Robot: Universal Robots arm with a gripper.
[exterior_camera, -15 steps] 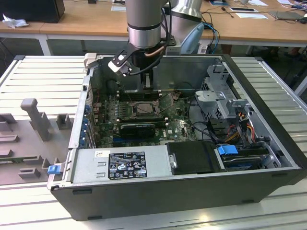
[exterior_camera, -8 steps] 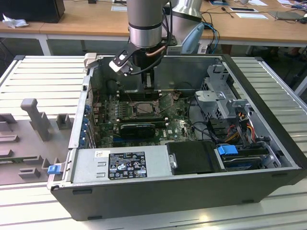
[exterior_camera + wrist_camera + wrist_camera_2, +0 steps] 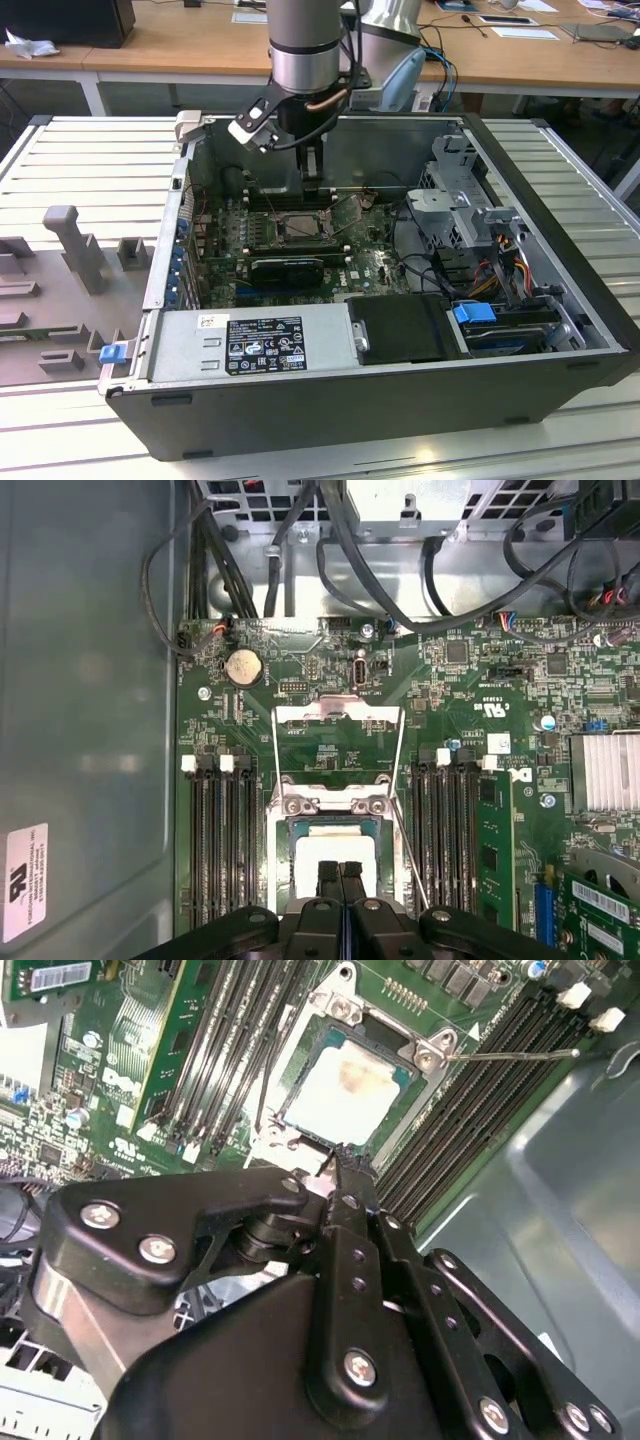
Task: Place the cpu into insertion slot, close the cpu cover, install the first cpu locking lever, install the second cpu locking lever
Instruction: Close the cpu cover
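- One black parallel-finger gripper (image 3: 341,872) is hanging inside the open grey computer case (image 3: 400,400), its fingertips pressed together with nothing between them.
- Below those tips, the cpu (image 3: 350,1090), a small flat square chip with a pale silver-beige metal top, is lying seated in the insertion slot (image 3: 300,228), a square dark-framed socket on the green motherboard (image 3: 470,680).
- On the exterior view's clock face, the gripper is sitting at twelve o'clock of the socket, with a long black rectangular block (image 3: 288,268) at six.
- The cpu cover (image 3: 340,716), a thin square silver-grey metal frame with a cut-out centre, is standing swung open off the chip. A thin wire locking lever (image 3: 510,1055) is sticking out unlatched.
- Placing looks finished, so closing the cover is probably the step in hand. That is calling for a push on the frame's free edge, clear of the chip.
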